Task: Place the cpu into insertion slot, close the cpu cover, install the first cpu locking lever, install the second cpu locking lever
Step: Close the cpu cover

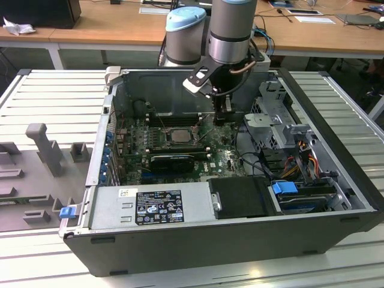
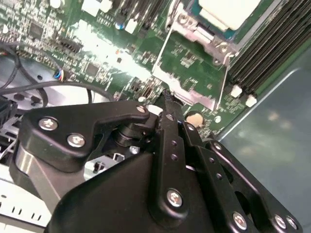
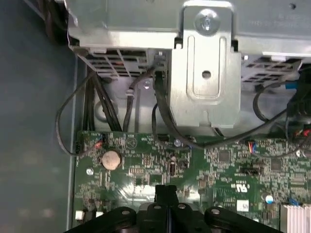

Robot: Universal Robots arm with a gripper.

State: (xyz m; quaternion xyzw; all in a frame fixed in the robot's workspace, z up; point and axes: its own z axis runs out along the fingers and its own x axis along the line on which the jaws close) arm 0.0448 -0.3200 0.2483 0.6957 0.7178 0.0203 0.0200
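We find the cpu (image 1: 180,133) lying flat in the insertion slot (image 1: 169,136), near the middle of the motherboard (image 1: 225,157). Its pale metal top faces up. In the second wrist view the cpu (image 2: 228,10) is uncovered. The cpu cover (image 2: 194,94) is swung open away from the slot, and green board shows through its square cut-out. We therefore record the cover as not closed.

The pincer (image 2: 166,103) stands over the board just beside the free edge of the cover. We cannot tell whether it touches that edge. Its black fingers (image 2: 171,145) are drawn together, and we see nothing held between them. In the first wrist view the pincer (image 3: 165,190) has its tip over the board near a coin battery (image 3: 111,159). In the exterior view the pincer (image 1: 226,117) hangs from the arm (image 1: 231,30), on the side of the slot nearer the drive cage (image 1: 273,117).

A bank of memory slots (image 1: 171,117) lies between the slot and the far wall of the computer case (image 1: 198,249). The graphics card (image 1: 171,159) lies on the near side of the slot. The power supply (image 1: 150,207) runs along the near wall of the case. Black cables (image 3: 73,111) loop past the board edge below a metal bracket (image 3: 206,73). The case rests open on the slatted tabletop (image 1: 54,96).
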